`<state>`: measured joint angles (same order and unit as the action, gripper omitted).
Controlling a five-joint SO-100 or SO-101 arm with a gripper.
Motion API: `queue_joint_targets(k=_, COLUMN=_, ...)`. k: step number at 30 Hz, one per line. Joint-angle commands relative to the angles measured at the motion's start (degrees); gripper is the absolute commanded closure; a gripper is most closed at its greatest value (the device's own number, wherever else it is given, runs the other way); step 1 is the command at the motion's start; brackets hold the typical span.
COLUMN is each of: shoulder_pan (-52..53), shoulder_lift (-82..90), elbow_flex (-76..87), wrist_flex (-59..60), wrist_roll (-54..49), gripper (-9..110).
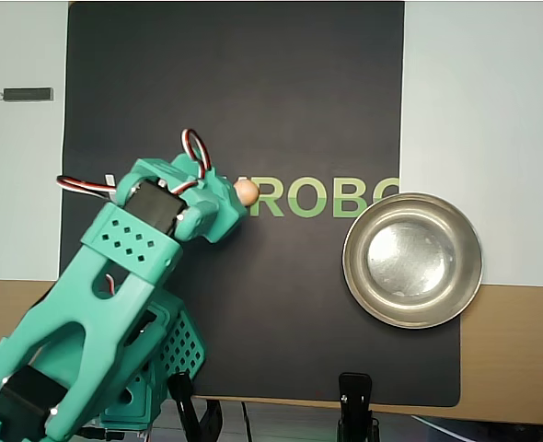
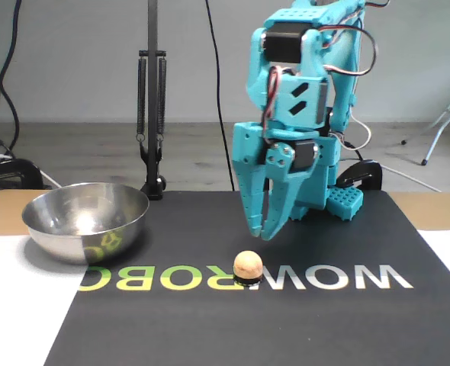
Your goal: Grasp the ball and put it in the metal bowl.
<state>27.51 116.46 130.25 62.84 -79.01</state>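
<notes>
Overhead view shows the ball [image 1: 246,192] sitting on the black mat [image 1: 253,92], roughly at its middle, right at the start of the green lettering [image 1: 325,196], where it stays put because it sits on a small black base. It is a small, smooth, pale peach sphere, matte instead of glossy. The metal bowl [image 1: 412,260] rests well apart from it, overlapping the mat's right edge in this view and close to the near corner; it is round, shallow and polished, with a broad rim and a flat bottom that throws back the light. The teal arm [image 1: 115,295], made of ribbed and perforated printed plastic with red and white wires looping from its wrist, reaches in from the mat's lower left corner. In the fixed view the gripper [image 2: 261,229] hangs tip-down above and slightly behind the ball, not touching it, which looks like an approach lined up for a descent. Its pointed fingers come together almost to a tip and hold nothing; I judge they would need to spread before they could straddle the sphere.
</notes>
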Motion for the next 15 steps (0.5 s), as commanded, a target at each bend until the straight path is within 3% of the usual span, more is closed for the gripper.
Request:
queue_joint_targets(k=1, shoulder_pan=0.0, shoulder_lift=0.6, elbow_flex=-0.2, wrist_flex=-0.5, wrist_roll=-0.2, gripper=86)
queue_joint_targets(k=3, shoulder_pan=0.0, shoulder_lift=-0.1, elbow_flex=-0.3, wrist_flex=-0.6, wrist_roll=-0.2, gripper=85)
queue_joint_targets(k=8, shoulder_pan=0.0, shoulder_lift=-0.8, elbow_flex=-0.4, wrist_flex=-0.6, wrist_roll=-0.2, gripper=70)
queue_joint_targets(k=15, shoulder_pan=0.0, shoulder_lift=-0.9, elbow_flex=-0.3, wrist_flex=-0.6, wrist_roll=0.3, gripper=70)
